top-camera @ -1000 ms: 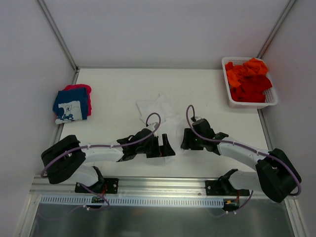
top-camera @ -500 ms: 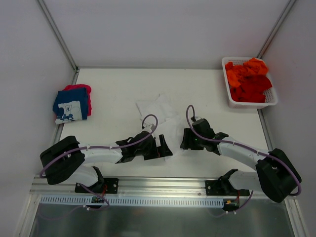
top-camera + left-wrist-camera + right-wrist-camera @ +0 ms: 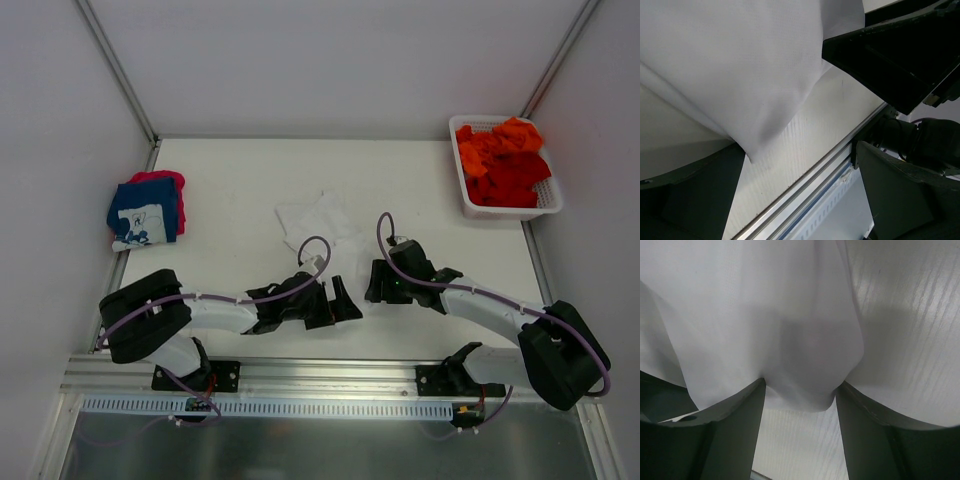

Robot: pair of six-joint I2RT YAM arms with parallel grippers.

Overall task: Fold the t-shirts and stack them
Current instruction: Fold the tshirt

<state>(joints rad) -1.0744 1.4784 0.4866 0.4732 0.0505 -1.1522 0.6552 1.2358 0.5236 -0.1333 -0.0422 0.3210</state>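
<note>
A plain white t-shirt [image 3: 318, 218] lies rumpled mid-table, its near part reaching down between my two grippers. My left gripper [image 3: 340, 300] is wide open just off the shirt's near corner [image 3: 740, 65]. Nothing sits between its fingers [image 3: 695, 195]; only table and the front rail show there. My right gripper [image 3: 372, 285] is open, with a fold of the white shirt [image 3: 790, 315] bulging between its fingers [image 3: 725, 430]. A folded navy t-shirt [image 3: 145, 212] with white print lies on a pink-red one [image 3: 168, 181] at the far left.
A white lattice basket [image 3: 507, 210] at the back right holds orange and red t-shirts [image 3: 505, 160]. The metal front rail [image 3: 805, 180] runs close under my left gripper. The right arm's black gripper body [image 3: 900, 55] is close beside my left one.
The left arm's shoulder and elbow have shifted right, and its gripper has moved slightly right along the near edge. The right arm has stayed put over the shirt's edge.
</note>
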